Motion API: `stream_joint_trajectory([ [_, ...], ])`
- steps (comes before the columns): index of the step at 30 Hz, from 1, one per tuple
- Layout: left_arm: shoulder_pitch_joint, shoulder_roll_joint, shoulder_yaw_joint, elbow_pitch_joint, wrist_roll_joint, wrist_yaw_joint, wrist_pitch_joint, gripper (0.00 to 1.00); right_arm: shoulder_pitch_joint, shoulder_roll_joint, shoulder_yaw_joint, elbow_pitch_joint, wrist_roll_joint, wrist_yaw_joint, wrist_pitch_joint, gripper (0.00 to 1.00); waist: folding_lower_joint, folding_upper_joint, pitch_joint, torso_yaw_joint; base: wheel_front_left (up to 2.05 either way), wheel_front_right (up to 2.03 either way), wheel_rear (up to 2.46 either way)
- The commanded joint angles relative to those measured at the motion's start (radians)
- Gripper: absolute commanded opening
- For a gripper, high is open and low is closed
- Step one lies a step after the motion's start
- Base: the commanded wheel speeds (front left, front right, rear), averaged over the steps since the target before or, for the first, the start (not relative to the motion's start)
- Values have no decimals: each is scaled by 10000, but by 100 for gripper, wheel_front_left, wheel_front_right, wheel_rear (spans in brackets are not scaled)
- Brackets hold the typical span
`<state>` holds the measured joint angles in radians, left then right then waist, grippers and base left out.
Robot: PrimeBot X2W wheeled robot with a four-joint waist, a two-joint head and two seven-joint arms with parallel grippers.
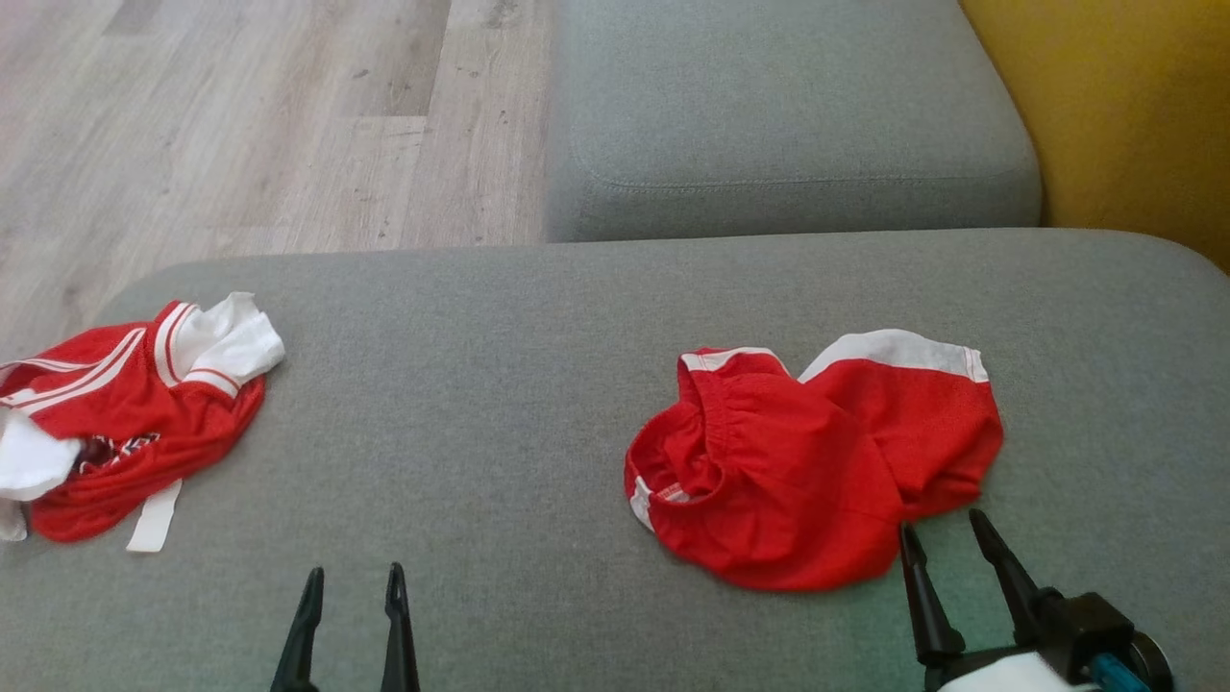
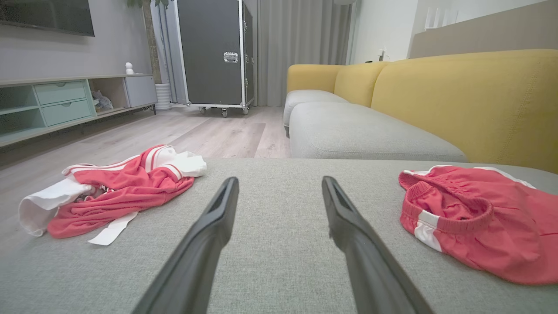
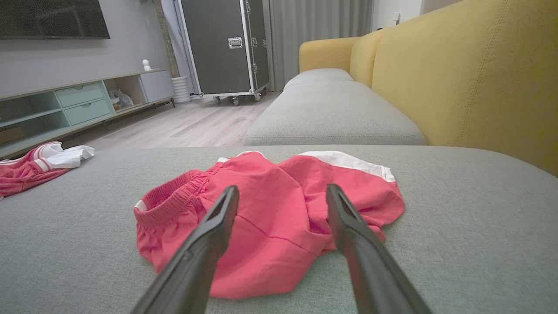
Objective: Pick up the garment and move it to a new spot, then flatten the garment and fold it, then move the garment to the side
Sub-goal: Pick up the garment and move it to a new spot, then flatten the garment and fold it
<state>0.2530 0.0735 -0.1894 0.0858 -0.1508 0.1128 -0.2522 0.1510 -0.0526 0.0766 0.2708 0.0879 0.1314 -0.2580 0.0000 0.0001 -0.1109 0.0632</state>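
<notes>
In the head view, a grey woven sofa cushion (image 1: 461,384) carries two garments. The crumpled red mesh shorts with white trim (image 1: 817,461) lie right of centre, toward its front edge. A bunched red-and-white jersey (image 1: 125,413) sits at its left edge. The right gripper (image 1: 942,524) has its fingers parted and empty, tips just beside the shorts' near hem. The left gripper (image 1: 354,575), likewise spread and holding nothing, hangs over bare cushion at the front edge.

In the left wrist view, its fingers point across bare fabric between the two garments.

In the right wrist view, the shorts lie straight ahead between the fingers (so they are probably the garment meant). For a good pick-up, come in low, pinch a raised fold near the elastic waistband, and lift clear before carrying.
</notes>
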Motion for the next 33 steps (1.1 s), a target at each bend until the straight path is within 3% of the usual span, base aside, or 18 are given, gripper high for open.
stream_joint_trajectory([
  [1, -530, -121, 406, -248, 102, -64, -95, 100, -363, -154, 258, -281, -23, -7, -38, 100, 0, -1, -17, -16, 0, 0, 0],
  [14, -521, -206, 472, -31, 129, -117, -95, 100, -369, -106, 390, -243, 11, -7, -38, 100, 0, -1, -36, -161, 0, 0, 0],
  [22, -862, -224, 354, 524, -340, -368, -95, 100, -429, -175, 373, -326, -13, -7, -38, 100, 0, -1, 181, -317, 0, 0, 0],
  [33, -3929, -228, -8, 1958, -1978, -1623, 1574, 100, -724, -400, 553, -510, 9, -7, -38, 100, 0, -1, 892, -860, 0, 0, 0],
])
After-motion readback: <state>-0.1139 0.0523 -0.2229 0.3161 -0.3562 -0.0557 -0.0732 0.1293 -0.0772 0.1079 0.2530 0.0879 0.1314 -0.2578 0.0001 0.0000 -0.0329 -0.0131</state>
